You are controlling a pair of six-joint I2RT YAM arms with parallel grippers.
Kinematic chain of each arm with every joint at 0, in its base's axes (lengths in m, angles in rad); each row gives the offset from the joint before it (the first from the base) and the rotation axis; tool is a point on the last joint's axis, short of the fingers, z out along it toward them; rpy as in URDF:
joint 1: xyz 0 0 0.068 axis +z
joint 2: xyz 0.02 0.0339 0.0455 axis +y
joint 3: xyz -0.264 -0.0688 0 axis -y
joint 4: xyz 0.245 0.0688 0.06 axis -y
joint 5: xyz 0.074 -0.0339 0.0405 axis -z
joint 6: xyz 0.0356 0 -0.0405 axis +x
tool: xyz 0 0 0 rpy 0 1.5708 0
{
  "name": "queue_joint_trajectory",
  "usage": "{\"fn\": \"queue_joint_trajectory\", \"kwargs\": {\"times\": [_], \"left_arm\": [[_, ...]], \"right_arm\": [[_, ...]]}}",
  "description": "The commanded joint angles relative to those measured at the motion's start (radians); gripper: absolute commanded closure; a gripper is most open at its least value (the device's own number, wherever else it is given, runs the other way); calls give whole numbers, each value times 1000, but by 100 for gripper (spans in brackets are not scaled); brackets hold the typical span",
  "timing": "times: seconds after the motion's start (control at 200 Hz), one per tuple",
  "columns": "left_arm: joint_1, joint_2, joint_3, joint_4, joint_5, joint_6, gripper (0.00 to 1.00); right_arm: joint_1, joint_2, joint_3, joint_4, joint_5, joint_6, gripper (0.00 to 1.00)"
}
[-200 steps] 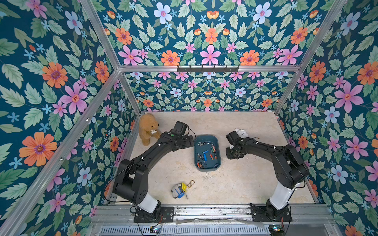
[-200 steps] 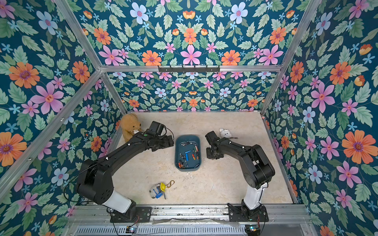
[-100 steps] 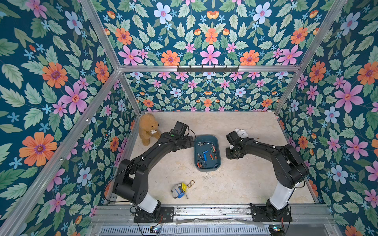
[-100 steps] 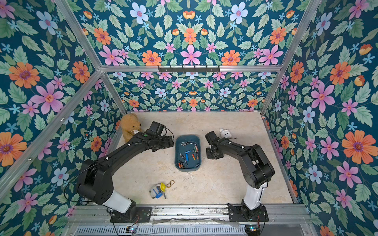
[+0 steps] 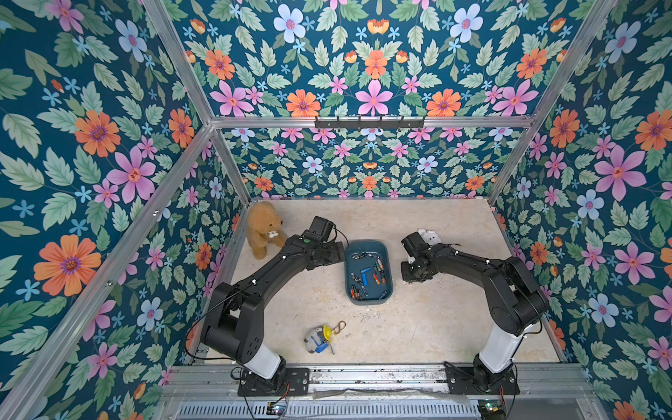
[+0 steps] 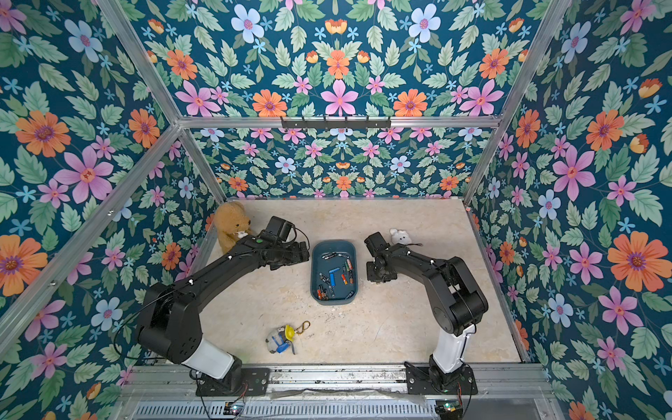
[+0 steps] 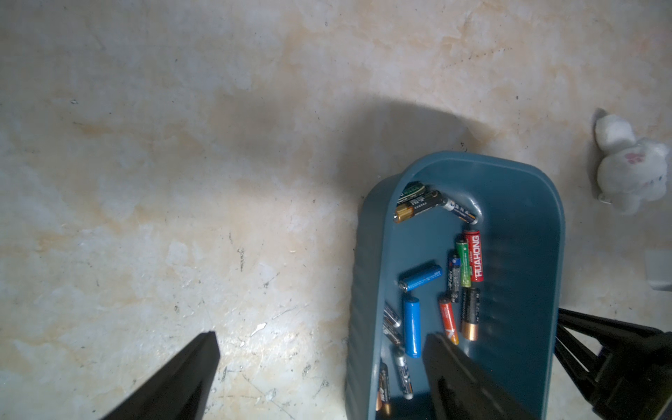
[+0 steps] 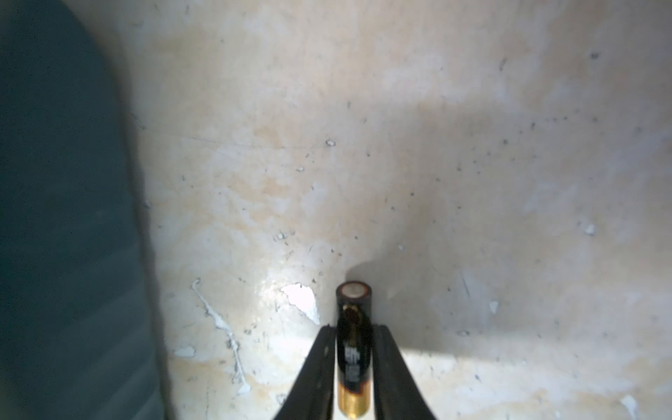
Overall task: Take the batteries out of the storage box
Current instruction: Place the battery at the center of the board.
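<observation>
The storage box (image 5: 365, 242) (image 6: 334, 242), a shallow teal tray, lies mid-table with several batteries (image 5: 365, 274) (image 6: 334, 272) loose inside. My left gripper (image 5: 340, 251) (image 7: 322, 338) is open and straddles the box's left wall (image 7: 523, 254). One finger is over the table and the other is above the box, over the batteries (image 7: 412, 325). My right gripper (image 5: 411, 276) (image 8: 354, 328) is low over bare table, right of the box (image 8: 54, 218). It is shut on a black and gold battery (image 8: 353, 349) whose end is at the table top.
A brown teddy bear (image 5: 262, 232) sits at the back left. A small white plush (image 5: 429, 236) (image 7: 629, 171) lies behind my right wrist. A keychain toy (image 5: 320, 338) lies near the front. Flowered walls close in three sides.
</observation>
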Motion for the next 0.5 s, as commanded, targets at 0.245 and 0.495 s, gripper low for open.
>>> {"fn": "queue_joint_trajectory", "kwargs": {"times": [0.245,0.495], "left_arm": [[-3,4,15,-4,6,-1,6],[-17,18,45,-4,9,-4,6]], "right_arm": [[1,-17,21,-34,17,-8,72],[-1,-55,51,-69,25,-5,72]]}}
